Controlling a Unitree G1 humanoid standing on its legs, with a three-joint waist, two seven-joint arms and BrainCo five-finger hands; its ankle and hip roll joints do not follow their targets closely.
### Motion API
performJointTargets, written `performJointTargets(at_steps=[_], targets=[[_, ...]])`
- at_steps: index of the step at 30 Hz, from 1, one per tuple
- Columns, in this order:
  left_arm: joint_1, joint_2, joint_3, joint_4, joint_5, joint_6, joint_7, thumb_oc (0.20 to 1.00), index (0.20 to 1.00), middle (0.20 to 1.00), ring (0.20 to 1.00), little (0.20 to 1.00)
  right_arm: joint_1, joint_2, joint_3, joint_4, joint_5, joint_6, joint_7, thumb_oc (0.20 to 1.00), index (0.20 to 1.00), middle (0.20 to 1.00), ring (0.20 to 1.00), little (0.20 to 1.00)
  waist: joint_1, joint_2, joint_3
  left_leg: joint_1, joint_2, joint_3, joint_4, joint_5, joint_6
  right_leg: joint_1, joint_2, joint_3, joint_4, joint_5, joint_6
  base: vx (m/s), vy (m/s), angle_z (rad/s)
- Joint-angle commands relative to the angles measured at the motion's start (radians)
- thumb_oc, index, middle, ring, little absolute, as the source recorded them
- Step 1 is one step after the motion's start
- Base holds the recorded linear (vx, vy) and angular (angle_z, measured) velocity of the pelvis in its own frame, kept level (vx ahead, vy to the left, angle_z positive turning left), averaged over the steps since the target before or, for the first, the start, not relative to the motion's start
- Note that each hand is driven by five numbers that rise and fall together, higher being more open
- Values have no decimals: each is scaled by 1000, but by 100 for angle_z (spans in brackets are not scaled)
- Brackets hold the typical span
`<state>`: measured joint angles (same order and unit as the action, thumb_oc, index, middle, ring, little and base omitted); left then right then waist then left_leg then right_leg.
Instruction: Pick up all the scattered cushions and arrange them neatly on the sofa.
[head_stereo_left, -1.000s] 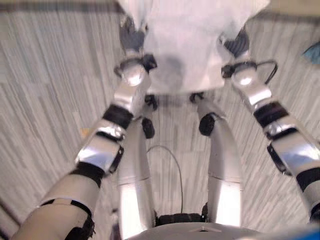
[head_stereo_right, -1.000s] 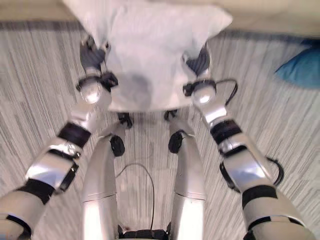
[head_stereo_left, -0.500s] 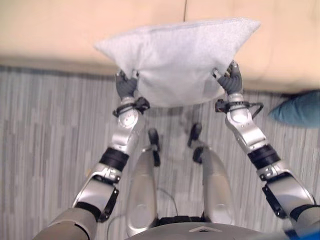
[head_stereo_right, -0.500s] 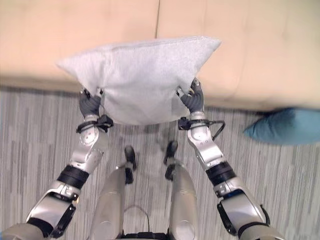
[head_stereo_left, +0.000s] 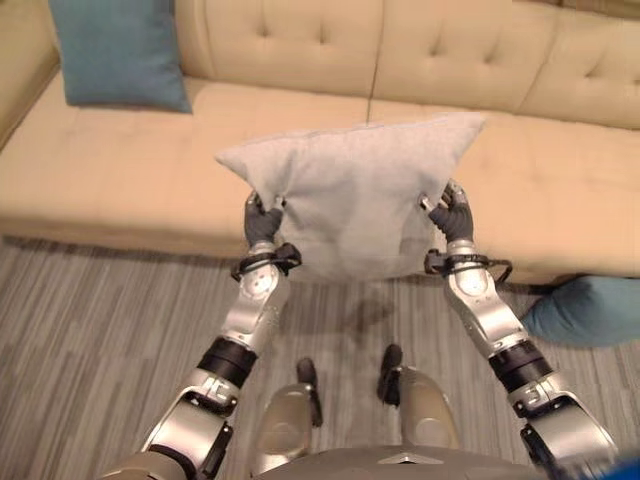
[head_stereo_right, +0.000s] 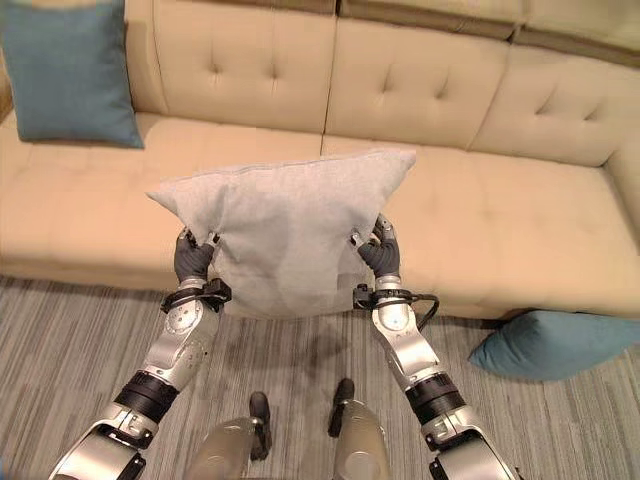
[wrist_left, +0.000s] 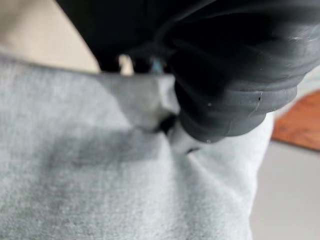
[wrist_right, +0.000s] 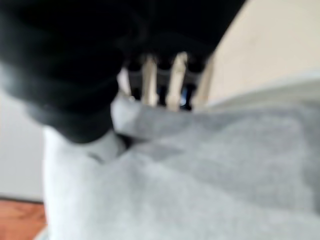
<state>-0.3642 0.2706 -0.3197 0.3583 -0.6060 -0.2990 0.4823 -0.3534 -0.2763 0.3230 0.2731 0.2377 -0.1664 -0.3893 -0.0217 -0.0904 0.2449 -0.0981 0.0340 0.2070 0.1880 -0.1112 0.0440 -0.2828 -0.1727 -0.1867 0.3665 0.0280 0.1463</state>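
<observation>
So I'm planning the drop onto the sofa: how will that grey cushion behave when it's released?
The grey cushion looks soft and floppy: it bunches where the left hand and right hand pinch it, and its middle hangs between them. It is probably light, being held by the edges alone. It should likely slump flat on the sofa rather than roll.

The square light grey cushion (head_stereo_right: 285, 225) is matt, finely woven cloth. The long beige sofa (head_stereo_right: 520, 210) looks smooth and button-tufted. The 2 teal cushions (head_stereo_right: 70, 70) (head_stereo_right: 550, 345) are soft matt fabric. The grey striped floor (head_stereo_right: 60, 340) looks like low-pile carpet.
</observation>
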Motion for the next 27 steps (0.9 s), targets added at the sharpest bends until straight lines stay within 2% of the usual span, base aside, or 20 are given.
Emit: performJointTargets(at_steps=[1, 3, 5, 6, 7, 8, 9, 10, 12, 13, 14, 15, 16, 18, 20, 21, 22, 23, 24, 27], targets=[[-77, -82, -135, -125, 80, -57, -103, 200, 200, 200, 200, 200, -124, 74, 85, -60, -37, -98, 81, 200, 200, 200, 200, 200, -8, 29, -82, 85, -48, -75, -100, 41, -48, 7, 55, -10, -151, 23, 22, 227, -3, 0], [-76, -84, -133, -122, 81, -52, -103, 200, 200, 200, 200, 200, -126, 70, 88, -58, -39, -97, 81, 200, 200, 200, 200, 200, -16, 31, -83, 104, -50, -88, -109, 39, -51, 5, 64, 4, -173, 33, 24, 160, -16, 3], [-59, -95, -133, -110, 74, -53, -118, 200, 200, 200, 200, 200, -111, 50, 89, -63, -53, -91, 88, 200, 200, 200, 200, 200, -39, 24, -103, 131, -66, -125, -116, 30, -57, 34, 106, 85, -212, 35, 21, 329, -86, 50], [-53, -99, -132, -106, 77, -52, -123, 200, 200, 200, 200, 200, -104, 47, 85, -60, -51, -90, 91, 200, 200, 200, 200, 200, -39, 20, -114, 135, -68, -124, -112, 22, -63, 68, 105, 78, -245, 35, 14, 426, -165, 123], [-45, -111, -133, -102, 55, -54, -137, 200, 200, 200, 200, 200, -101, 35, 82, -67, -47, -85, 91, 200, 200, 200, 200, 200, -42, 14, -132, 118, -68, -122, -46, 8, -88, 119, 111, 70, -270, 28, -3, 258, -117, 106], [-45, -111, -133, -102, 55, -54, -137, 200, 200, 200, 200, 200, -101, 35, 82, -67, -47, -85, 91, 200, 200, 200, 200, 200, -44, 15, -132, 115, -67, -124, -40, 5, -89, 120, 111, 67, -271, 28, -3, 247, -140, 76], [-42, -116, -137, -101, 38, -57, -144, 200, 200, 200, 200, 200, -97, 27, 79, -72, -45, -86, 89, 200, 200, 200, 200, 200, -55, 11, -134, 91, -55, -99, 48, 16, -109, 146, 106, 53, -279, 21, -17, 177, -152, 29], [-41, -122, -143, -92, 28, -51, -159, 200, 200, 200, 200, 200, -94, 21, 80, -69, -37, -86, 90, 200, 200, 200, 200, 200, -63, -1, -128, 52, -14, -58, 170, 53, -145, 189, 101, 26, -286, 4, -43, 174, -153, 35], [-42, -122, -145, -93, 21, -51, -162, 200, 200, 200, 200, 200, -94, 20, 81, -71, -32, -85, 88, 200, 200, 200, 200, 200, -63, -4, -123, 33, 4, -42, 223, 65, -154, 205, 100, 8, -284, -7, -55, 114, -113, 83], [-42, -122, -144, -91, 19, -46, -160, 200, 200, 200, 200, 200, -96, 19, 83, -75, -35, -81, 89, 200, 200, 200, 200, 200, -63, -7, -120, 21, 24, -25, 249, 73, -154, 221, 103, -4, -284, -20, -63, 189, -137, 58], [-35, -118, -139, -85, 17, -40, -163, 200, 200, 200, 200, 200, -92, 20, 85, -79, -31, -79, 93, 200, 200, 200, 200, 200, -63, -14, -123, 4, 62, 22, 185, 65, -135, 243, 99, -24, -297, -33, -62, 201, -93, 23], [-34, -117, -139, -85, 21, -38, -162, 200, 200, 200, 200, 200, -91, 21, 84, -81, -34, -78, 97, 200, 200, 200, 200, 200, -60, -20, -128, -8, 63, 30, 146, 52, -123, 255, 95, -29, -304, -39, -58, 301, -53, 31], [-37, -112, -140, -84, 31, -31, -161, 200, 200, 200, 200, 200, -89, 27, 87, -72, -37, -80, 95, 200, 200, 200, 200, 200, -51, -20, -131, -56, 69, 32, 75, 94, -117, 265, 105, -22, -307, -42, -54, 275, 13, 47], [-26, -112, -131, -84, 37, -29, -154, 200, 200, 200, 200, 200, -82, 36, 92, -63, -42, -81, 95, 200, 200, 200, 200, 200, -29, -8, -126, -87, 90, 20, -34, 199, -140, 300, 126, -1, -306, -65, -58, 293, 64, 17], [-21, -112, -130, -89, 35, -29, -157, 200, 200, 200, 200, 200, -79, 35, 91, -65, -44, -80, 95, 200, 200, 200, 200, 200, -25, -6, -125, -83, 94, 30, -63, 222, -145, 311, 131, 3, -307, -73, -59, 208, 83, -33], [-9, -107, -127, -94, 38, -25, -162, 200, 200, 200, 200, 200, -69, 35, 84, -69, -45, -76, 100, 200, 200, 200, 200, 200, -20, -3, -125, -78, 101, 58, -61, 224, -141, 326, 134, 7, -294, -93, -62, 447, 288, -44], [-2, -101, -133, -106, 41, -23, -165, 200, 200, 200, 200, 200, -62, 43, 79, -74, -64, -67, 98, 200, 200, 200, 200, 200, -14, 3, -136, -35, 74, 58, -84, 195, -119, 335, 112, 13, -237, -120, -41, 451, 327, -41], [-3, -103, -137, -109, 41, -22, -163, 200, 200, 200, 200, 200, -61, 48, 78, -75, -64, -68, 98, 200, 200, 200, 200, 200, -11, 4, -139, -32, 71, 64, -77, 191, -114, 328, 103, 16, -209, -117, -33, 519, 542, -41], [-3, -87, -139, -119, 46, -21, -162, 200, 200, 200, 200, 200, -75, 65, 81, -70, -72, -63, 101, 200, 200, 200, 200, 200, -12, 5, -130, 13, 40, 86, -61, 129, -65, 265, 44, 27, -10, -56, 21, 271, 347, -50], [-8, -80, -136, -119, 60, -20, -155, 200, 200, 200, 200, 200, -86, 71, 87, -63, -77, -63, 99, 200, 200, 200, 200, 200, -14, 14, -125, 37, 36, 99, -60, 107, -48, 218, 35, 30, 65, -32, 24, 192, 259, 2]])
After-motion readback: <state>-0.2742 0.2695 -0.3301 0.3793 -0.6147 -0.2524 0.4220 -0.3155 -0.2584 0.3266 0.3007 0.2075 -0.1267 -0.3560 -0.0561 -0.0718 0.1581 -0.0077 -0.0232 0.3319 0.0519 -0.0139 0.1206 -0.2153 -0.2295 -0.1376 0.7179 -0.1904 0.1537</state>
